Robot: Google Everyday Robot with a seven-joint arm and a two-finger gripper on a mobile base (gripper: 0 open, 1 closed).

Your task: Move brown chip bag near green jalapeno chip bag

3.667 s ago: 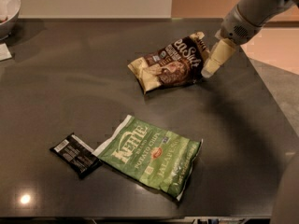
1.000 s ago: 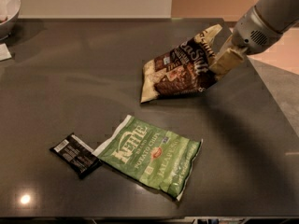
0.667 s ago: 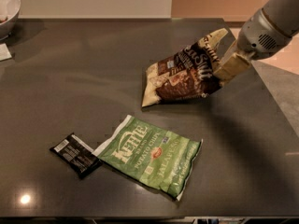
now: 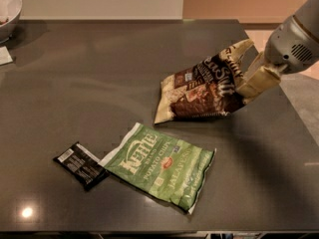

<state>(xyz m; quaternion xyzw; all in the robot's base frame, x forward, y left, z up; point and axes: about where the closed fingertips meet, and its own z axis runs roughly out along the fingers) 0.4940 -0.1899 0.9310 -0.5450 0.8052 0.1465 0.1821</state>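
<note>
The brown chip bag (image 4: 204, 89) hangs tilted over the dark table, its right end raised and its lower left corner down near the surface. My gripper (image 4: 245, 86) is shut on the bag's right end, at the right side of the table. The green jalapeno chip bag (image 4: 162, 165) lies flat in front of it, a short gap below the brown bag's lower corner.
A small black packet (image 4: 80, 165) lies just left of the green bag, touching its corner. A white bowl (image 4: 9, 9) stands at the far left back corner. The dark table (image 4: 99, 73) ends close on the right, by my arm.
My gripper has lifted the brown bag's right end and carried the bag forward and a little right, closer to the green bag. The green bag and black packet have not moved.
</note>
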